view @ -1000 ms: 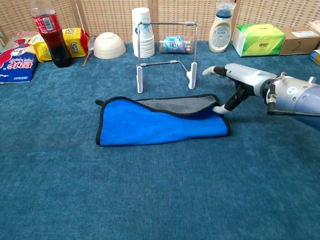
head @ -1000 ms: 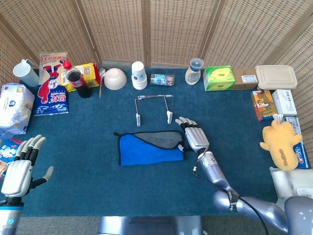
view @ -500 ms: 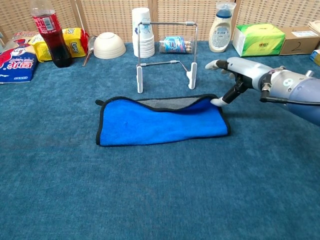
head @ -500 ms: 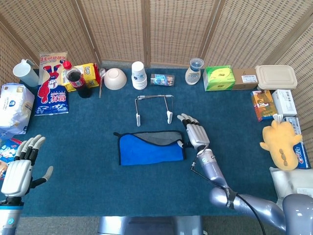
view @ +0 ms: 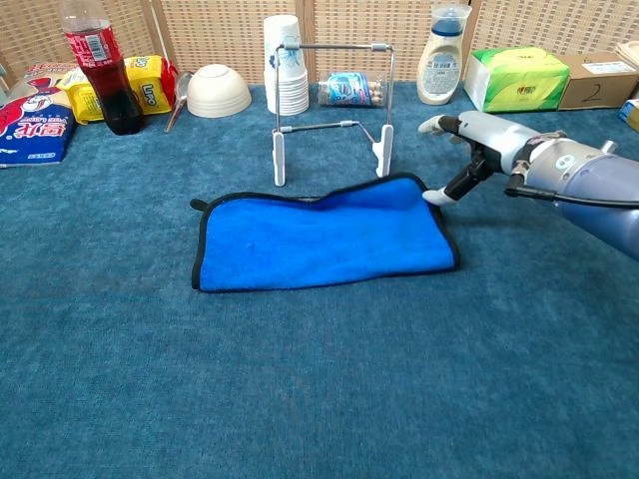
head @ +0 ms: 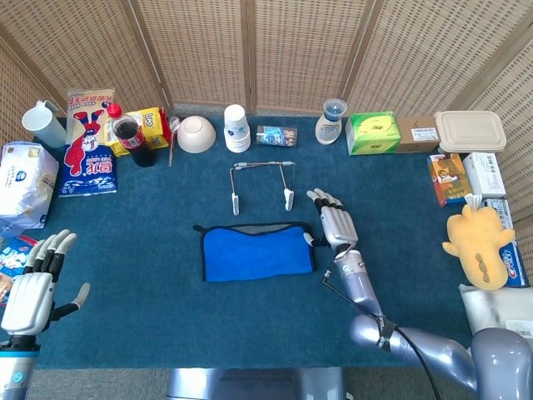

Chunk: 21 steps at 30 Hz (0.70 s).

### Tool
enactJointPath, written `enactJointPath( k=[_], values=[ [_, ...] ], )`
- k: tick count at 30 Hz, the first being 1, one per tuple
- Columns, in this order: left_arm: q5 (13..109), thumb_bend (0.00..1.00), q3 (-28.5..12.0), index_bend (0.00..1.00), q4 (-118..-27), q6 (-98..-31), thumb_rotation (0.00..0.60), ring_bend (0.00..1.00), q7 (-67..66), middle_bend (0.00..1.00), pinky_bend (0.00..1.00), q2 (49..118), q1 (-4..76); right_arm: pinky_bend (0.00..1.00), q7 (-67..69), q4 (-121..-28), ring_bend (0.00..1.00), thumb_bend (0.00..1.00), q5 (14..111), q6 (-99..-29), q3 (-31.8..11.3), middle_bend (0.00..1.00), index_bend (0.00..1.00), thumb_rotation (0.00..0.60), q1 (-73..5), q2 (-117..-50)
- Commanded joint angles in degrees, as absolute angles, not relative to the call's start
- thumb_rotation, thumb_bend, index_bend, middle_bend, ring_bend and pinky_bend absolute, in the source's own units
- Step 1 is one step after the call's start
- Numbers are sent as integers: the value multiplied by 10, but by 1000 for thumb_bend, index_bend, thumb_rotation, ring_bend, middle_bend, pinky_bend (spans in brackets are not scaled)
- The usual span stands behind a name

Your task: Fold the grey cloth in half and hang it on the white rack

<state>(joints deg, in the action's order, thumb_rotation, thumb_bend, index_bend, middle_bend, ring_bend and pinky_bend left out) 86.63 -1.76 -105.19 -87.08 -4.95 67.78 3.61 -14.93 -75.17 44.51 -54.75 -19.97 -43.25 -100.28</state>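
Note:
The cloth (head: 258, 252) (view: 319, 239) lies folded flat in the middle of the table, blue side up with a black border; almost no grey shows. The white rack (head: 262, 166) (view: 334, 46) stands upright just behind it. My right hand (head: 337, 225) (view: 479, 140) hovers at the cloth's far right corner, fingers stretched out and apart. Its thumb (view: 439, 193) touches the slightly raised cloth edge there; no pinch shows. My left hand (head: 37, 283) rests far off at the table's near left corner, fingers spread and holding nothing; the chest view does not show it.
Along the back stand a cola bottle (head: 137, 137) (view: 100, 65), a white bowl (head: 196, 133), a stack of paper cups (head: 237, 127), a lotion bottle (head: 329, 121) and a green tissue box (head: 372, 132). Snack bags lie left; boxes and a yellow plush toy (head: 477, 244) right.
My right hand moved toward the rack, drawing the blue top layer back over the exposed grey strip. The cloth's far edges do not quite line up yet. The left hand stayed still.

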Motion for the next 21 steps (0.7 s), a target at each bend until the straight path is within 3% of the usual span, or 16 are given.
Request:
enactJointPath(
  k=[1, 21],
  values=[
    [867, 0, -17, 48, -1052, -871, 600, 0, -49, 0, 0, 678, 36, 0, -151, -752, 0, 305, 443, -550, -200, 48, 42, 600, -432, -1003],
    [889, 0, -19, 51, -1028, -889, 600, 0, -90, 0, 0, 683, 34, 0, -129, -823, 0, 308, 485, -603, -187, 49, 43, 600, -389, -953]
  ],
)
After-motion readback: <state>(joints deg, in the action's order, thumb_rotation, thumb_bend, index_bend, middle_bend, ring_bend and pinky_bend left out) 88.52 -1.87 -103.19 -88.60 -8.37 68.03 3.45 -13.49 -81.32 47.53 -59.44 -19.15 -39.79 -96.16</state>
